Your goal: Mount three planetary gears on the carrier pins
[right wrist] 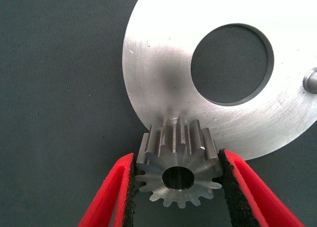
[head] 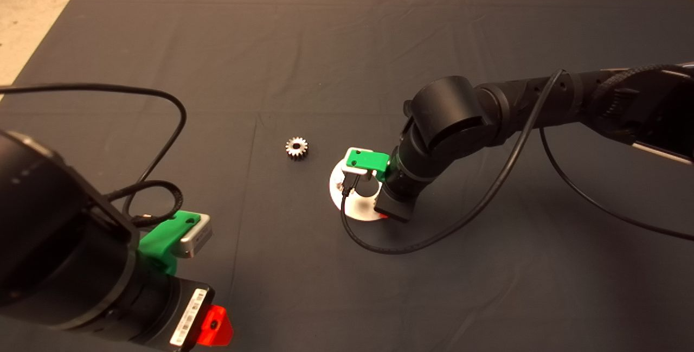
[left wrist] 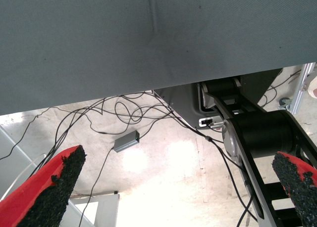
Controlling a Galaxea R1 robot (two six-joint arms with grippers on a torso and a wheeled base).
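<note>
The right gripper [right wrist: 177, 185] is hovering over the round disc [right wrist: 163, 54] near the table's middle, its fingers [right wrist: 111, 197] clamping a planetary gear [right wrist: 178, 170] above the disc's rim. Another gear [head: 297, 147] is lying just beside the disc. The left gripper [left wrist: 173, 187] is waiting by the near left corner, its fingers spread wide.

The left gripper [left wrist: 178, 187] shows its two red fingers with rough black pads [left wrist: 57, 187] set wide apart, nothing between them. Beyond them runs the straight edge of the dark grey fabric mat [left wrist: 148, 39], and past it a pale concrete floor [left wrist: 158, 172] strewn with thin black cables [left wrist: 114, 111]. A small grey rectangular box [left wrist: 126, 141] lies among them (one cable runs into it). A black metal robot base [left wrist: 262, 133] stands nearby.
</note>
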